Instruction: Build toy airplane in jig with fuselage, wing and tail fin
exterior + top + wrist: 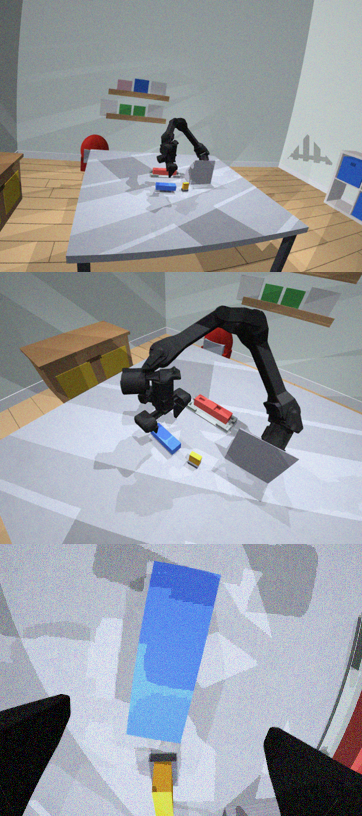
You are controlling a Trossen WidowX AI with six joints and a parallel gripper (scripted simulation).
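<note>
The red fuselage (213,410) (159,171) lies lengthwise in the pale grey cradle (204,416) (154,176), two open sockets showing on its top. Both are cut off at the right edge of the wrist view. The blue wing (167,439) (165,186) (170,649) lies in front of the cradle, apart from it. The yellow tail fin (195,458) (185,186) (162,778) stands on its dark base just beyond one end of the wing. My gripper (165,423) (171,723) is open and empty above the wing, its fingers to either side of it in the wrist view.
A tilted grey panel (260,456) (201,172) stands in front of the arm's base, to the right of the tail fin and cradle. The arm arches over from there. A wooden cabinet (79,342) and a red round chair (94,144) stand beyond the table.
</note>
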